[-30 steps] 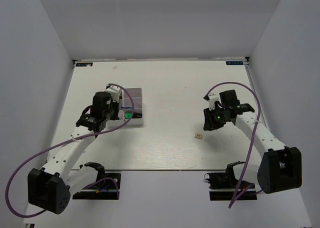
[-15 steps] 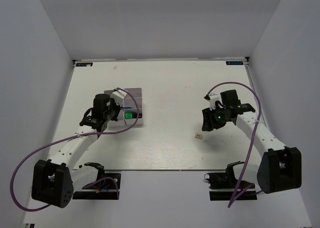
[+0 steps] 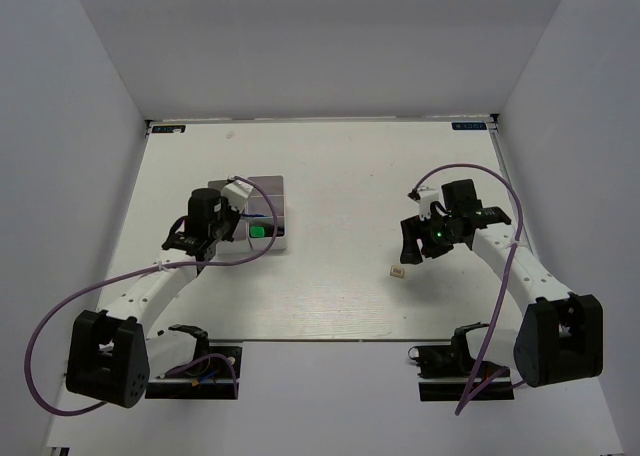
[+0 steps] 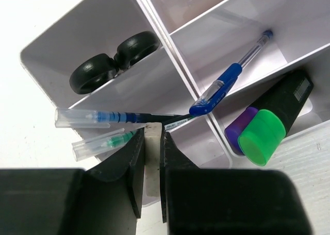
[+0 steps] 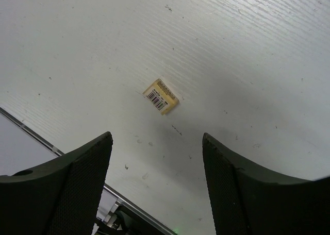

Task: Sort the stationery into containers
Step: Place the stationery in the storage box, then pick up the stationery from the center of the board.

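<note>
The white divided tray [image 3: 272, 184] sits left of centre on the table. In the left wrist view its compartments [image 4: 170, 44] hold black scissors handles [image 4: 113, 62], a blue pen [image 4: 229, 78], a purple marker [image 4: 242, 129], a green highlighter [image 4: 264, 137] and two clear-capped pens [image 4: 98, 116]. My left gripper [image 3: 238, 226] [image 4: 153, 137] is shut on a short pale grey stick [image 4: 153, 157] over the tray's near left part. My right gripper [image 3: 412, 244] [image 5: 156, 137] is open and empty, just above the table. The tiny beige cube [image 3: 397, 272] [image 5: 161, 96] lies just ahead of its fingers.
White walls enclose the table on the left, back and right. The table's near edge [image 5: 31, 127], a metal strip, runs close behind the right gripper. Purple cables loop from both arms.
The left gripper has shifted a little right and lower over the tray, still holding the stick. The right gripper has opened wider.
</note>
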`<action>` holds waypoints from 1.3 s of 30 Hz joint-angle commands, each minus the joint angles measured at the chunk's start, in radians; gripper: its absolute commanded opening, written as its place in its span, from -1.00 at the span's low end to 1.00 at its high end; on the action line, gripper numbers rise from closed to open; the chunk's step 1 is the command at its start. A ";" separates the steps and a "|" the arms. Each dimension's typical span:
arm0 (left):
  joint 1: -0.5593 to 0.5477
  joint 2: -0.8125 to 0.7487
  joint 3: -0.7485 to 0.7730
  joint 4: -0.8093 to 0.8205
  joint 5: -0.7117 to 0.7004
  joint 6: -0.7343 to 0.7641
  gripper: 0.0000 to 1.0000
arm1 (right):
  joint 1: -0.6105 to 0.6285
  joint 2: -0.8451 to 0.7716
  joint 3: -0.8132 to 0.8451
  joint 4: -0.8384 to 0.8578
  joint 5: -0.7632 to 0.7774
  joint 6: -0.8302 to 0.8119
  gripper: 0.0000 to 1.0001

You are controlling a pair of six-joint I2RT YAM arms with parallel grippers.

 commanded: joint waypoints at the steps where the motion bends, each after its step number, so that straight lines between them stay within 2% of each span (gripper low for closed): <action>1: 0.007 -0.011 -0.003 0.034 -0.021 -0.002 -0.59 | -0.008 -0.006 -0.003 0.004 -0.026 -0.013 0.46; 3: 0.007 -0.011 0.003 0.031 -0.028 -0.011 -0.39 | -0.008 -0.006 -0.003 0.004 -0.026 -0.011 0.46; 8: 0.007 -0.028 0.008 0.017 -0.038 -0.031 -0.13 | -0.015 -0.006 -0.003 0.004 -0.029 -0.011 0.49; 11: 0.007 -0.045 0.004 0.009 -0.041 -0.036 -0.02 | -0.014 -0.006 -0.001 0.001 -0.034 -0.016 0.49; 14: 0.005 -0.067 0.002 0.008 -0.048 -0.043 -0.01 | -0.015 -0.006 -0.003 -0.001 -0.035 -0.019 0.49; 15: 0.007 -0.070 0.000 0.006 -0.052 -0.051 -0.04 | -0.017 -0.009 -0.004 -0.002 -0.038 -0.028 0.45; 16: 0.007 -0.083 0.005 -0.007 -0.048 -0.065 -0.19 | -0.017 -0.006 -0.007 -0.002 -0.043 -0.034 0.40; 18: -0.002 -0.132 0.034 -0.035 -0.035 -0.100 -0.56 | -0.014 -0.004 -0.018 -0.002 -0.079 -0.100 -0.03; 19: -0.011 -0.145 0.046 -0.091 -0.028 -0.142 -0.90 | -0.011 -0.001 -0.020 -0.002 -0.090 -0.127 -0.24; 20: -0.024 -0.186 0.100 -0.122 -0.022 -0.204 -1.00 | -0.005 0.006 -0.027 0.005 -0.104 -0.169 -0.61; 21: -0.027 -0.197 0.120 -0.160 -0.012 -0.236 -1.00 | -0.001 0.015 -0.030 0.005 -0.135 -0.221 -0.70; 22: -0.034 -0.208 0.141 -0.247 0.029 -0.332 -1.00 | 0.000 0.015 -0.030 0.007 -0.147 -0.243 -0.70; 23: -0.036 -0.218 0.160 -0.336 0.066 -0.376 -0.84 | 0.005 0.020 -0.039 0.037 -0.149 -0.291 -0.60; 25: -0.051 -0.252 0.192 -0.478 0.139 -0.455 -0.46 | 0.011 0.032 -0.062 0.064 -0.129 -0.383 -0.25; 26: -0.054 -0.278 0.179 -0.519 0.164 -0.466 -0.20 | 0.012 0.038 -0.079 0.103 -0.123 -0.402 -0.10; 27: -0.057 -0.312 0.165 -0.533 0.170 -0.476 0.15 | 0.023 0.070 -0.084 0.108 -0.118 -0.418 0.13; 29: -0.067 -0.366 0.102 -0.576 0.195 -0.497 0.37 | 0.048 0.103 -0.076 0.111 -0.106 -0.447 0.28; 31: -0.064 -0.421 0.051 -0.598 0.204 -0.500 0.39 | 0.078 0.138 -0.082 0.142 -0.078 -0.438 0.41; 39: -0.065 -0.522 -0.018 -0.641 0.187 -0.502 0.42 | 0.175 0.233 -0.076 0.222 0.052 -0.419 0.39</action>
